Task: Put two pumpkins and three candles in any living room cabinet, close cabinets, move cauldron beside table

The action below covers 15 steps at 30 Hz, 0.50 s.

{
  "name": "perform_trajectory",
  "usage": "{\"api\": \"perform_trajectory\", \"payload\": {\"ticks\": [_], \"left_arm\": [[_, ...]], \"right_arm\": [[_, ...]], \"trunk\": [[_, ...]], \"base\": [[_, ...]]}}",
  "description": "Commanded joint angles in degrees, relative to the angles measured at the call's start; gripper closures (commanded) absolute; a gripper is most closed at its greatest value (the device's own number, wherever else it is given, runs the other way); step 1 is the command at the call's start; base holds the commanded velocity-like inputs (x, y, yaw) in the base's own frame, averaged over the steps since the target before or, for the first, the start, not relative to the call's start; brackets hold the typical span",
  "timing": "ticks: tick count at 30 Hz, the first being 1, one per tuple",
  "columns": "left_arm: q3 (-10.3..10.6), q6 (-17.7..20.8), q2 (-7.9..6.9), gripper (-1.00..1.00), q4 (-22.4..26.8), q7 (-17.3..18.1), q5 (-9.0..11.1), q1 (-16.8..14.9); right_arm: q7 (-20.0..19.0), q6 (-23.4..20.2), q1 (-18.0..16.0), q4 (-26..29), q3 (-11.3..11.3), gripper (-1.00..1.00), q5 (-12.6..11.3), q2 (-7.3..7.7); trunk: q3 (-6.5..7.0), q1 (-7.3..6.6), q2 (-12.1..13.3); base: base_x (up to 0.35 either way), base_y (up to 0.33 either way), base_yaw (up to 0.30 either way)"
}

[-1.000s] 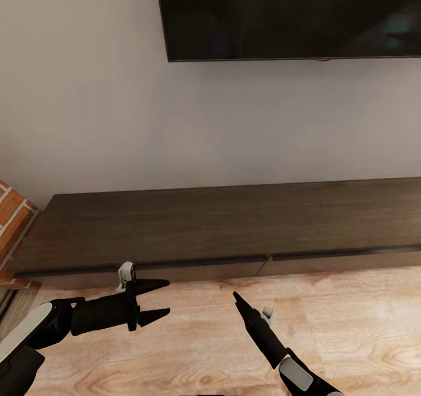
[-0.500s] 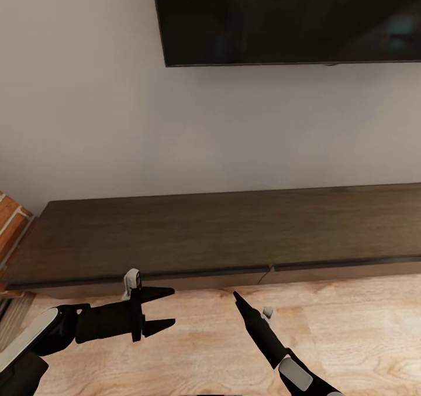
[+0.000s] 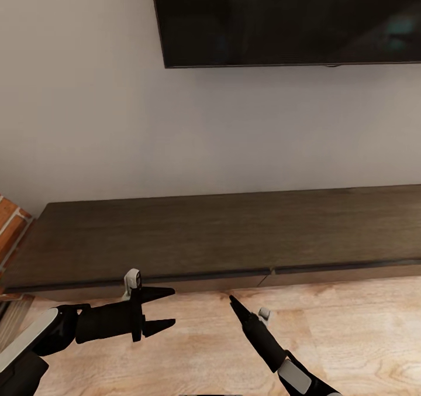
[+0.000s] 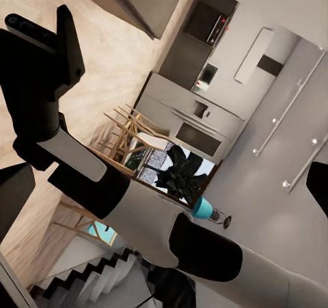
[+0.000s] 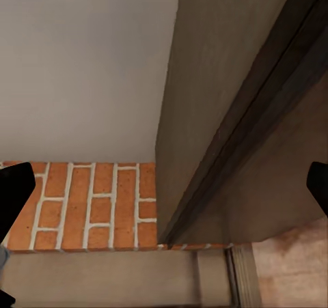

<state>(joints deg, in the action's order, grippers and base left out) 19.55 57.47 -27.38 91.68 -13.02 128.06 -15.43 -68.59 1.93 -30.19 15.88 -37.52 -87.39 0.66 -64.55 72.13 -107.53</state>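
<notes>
Facing the cabinet [image 3: 234, 232] head-on, the robot stands close with both arms low over the wood floor [image 3: 351, 326], and the long dark unit runs left to right against the far wall under the TV [image 3: 286, 19]. Compared with a second ago the whole picture has slid down a little and the cabinet sits lower and fuller in frame, so that reads as the camera or base settling, not the furniture moving; over the last half second the view barely changes. The right gripper [image 3: 233, 300] has crept a touch left and slightly down in the picture, its tip now near the seam between two front panels; in the head view its fingers look pressed together to a point, though its own wrist view shows dark tips at opposite edges, so I cannot tell its state for sure. The left gripper [image 3: 162, 309] is spread, holding nothing, and hangs near the left panel about where it was. The right wrist view looks along the cabinet's front edge to a brick wall [image 5: 89, 205]. Front panels look flush, so nothing is open yet. No pumpkins or candles visible here. Likely step: lining up to pull a panel open, early in the task.
</notes>
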Motion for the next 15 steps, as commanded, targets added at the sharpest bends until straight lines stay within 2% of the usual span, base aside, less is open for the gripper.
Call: {"api": "perform_trajectory", "payload": {"ticks": [1, 7, 15], "left_arm": [[0.1, 0.0, -0.04, -1.0, 0.0, -0.5, 0.6, 0.0], [0.1, 0.0, -0.04, -1.0, 0.0, -0.5, 0.6, 0.0], [0.1, 0.0, -0.1, -1.0, 0.1, -0.5, 0.6, 0.0]], "right_arm": [[-0.2, 0.2, 0.0, 0.0, -0.5, -1.0, -0.5, 0.04], [-0.5, 0.2, 0.0, 0.0, -0.6, -1.0, -0.6, 0.04], [-0.4, 0.2, 0.0, -0.5, -0.6, -1.0, -0.6, -0.04]], "trunk": [[-0.03, -0.01, 0.0], [-0.03, -0.01, 0.0], [-0.03, -0.01, 0.0]], "base": [[0.009, 0.0, 0.0], [0.081, -0.038, 0.0], [0.01, -0.005, 0.0]]}}
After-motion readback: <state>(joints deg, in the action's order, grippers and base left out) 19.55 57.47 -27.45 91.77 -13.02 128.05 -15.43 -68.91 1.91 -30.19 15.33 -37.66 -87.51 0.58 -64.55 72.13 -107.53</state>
